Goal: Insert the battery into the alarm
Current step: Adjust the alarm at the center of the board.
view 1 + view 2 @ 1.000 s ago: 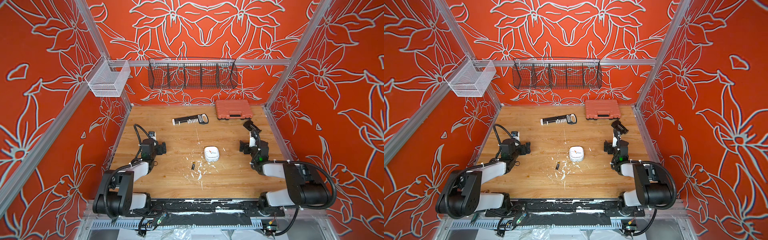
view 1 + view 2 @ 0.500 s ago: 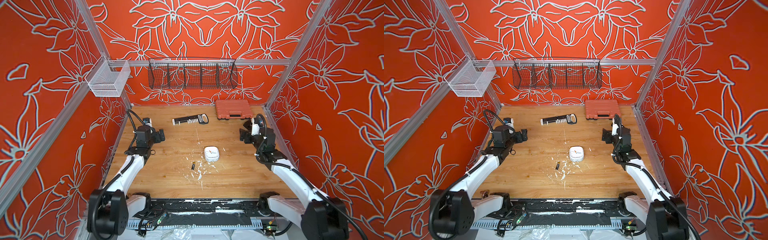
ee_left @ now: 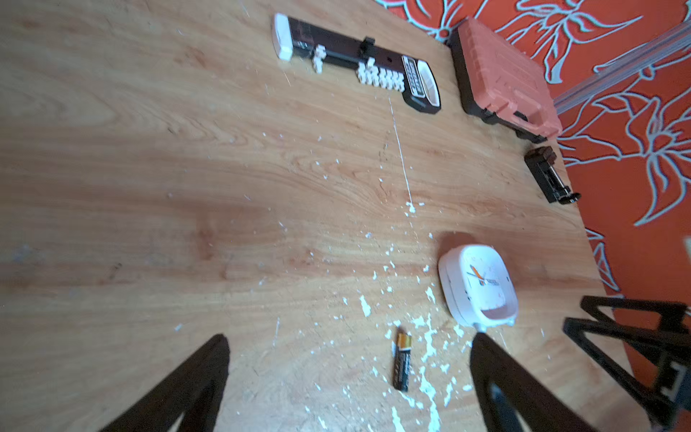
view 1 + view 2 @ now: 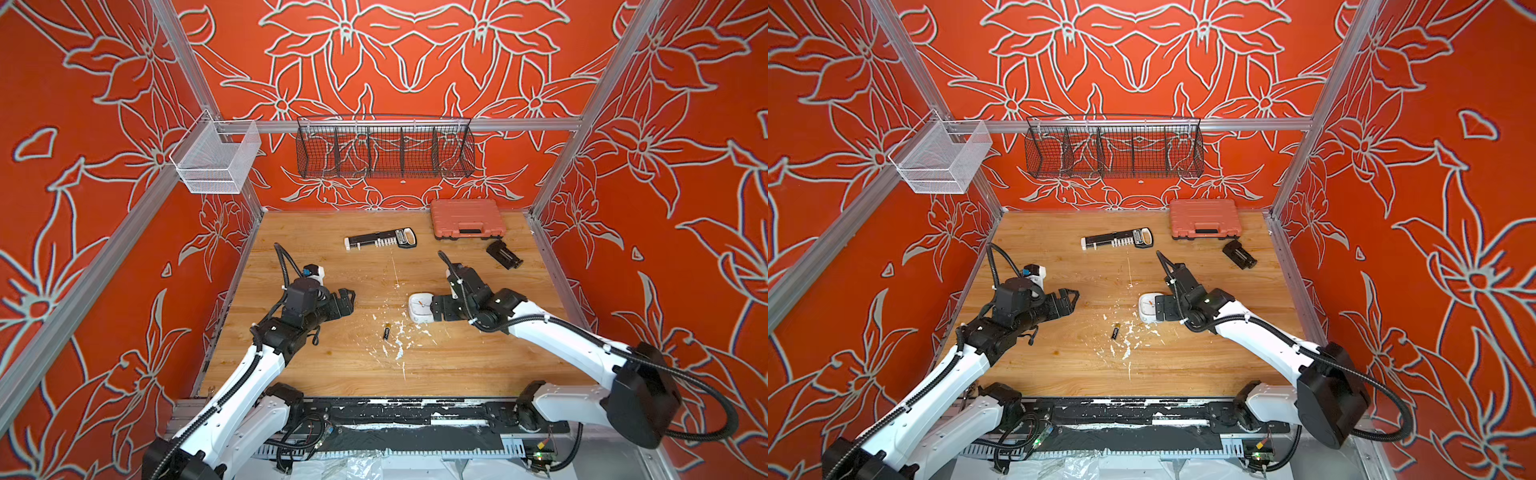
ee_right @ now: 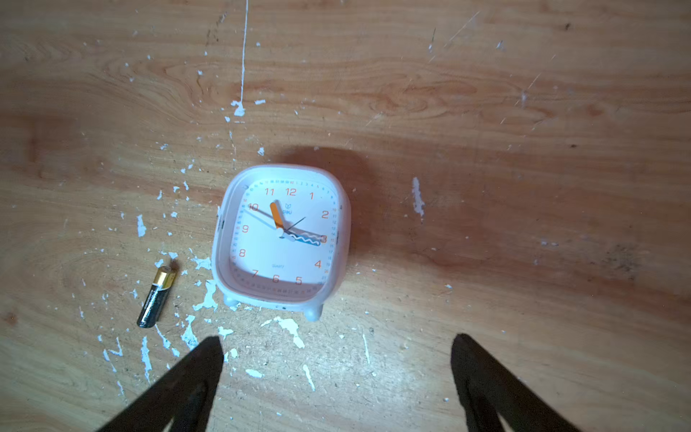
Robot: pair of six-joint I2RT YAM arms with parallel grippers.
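Wood table (image 4: 332,361) bears the battery (image 5: 156,297), flat, black with a gold end. Its long axis runs near to far, gold end away. Just beyond and rightward, apart from it, the alarm (image 5: 280,235) lies dial up. Right gripper (image 4: 434,308) sits at the alarm's right side, jaws spread, grasping nothing. Left gripper (image 4: 348,300), well left, does likewise. Farther back the case (image 4: 466,218) lies closed. Wallpaper shows through the white basket (image 4: 216,160) and black basket (image 4: 384,151).
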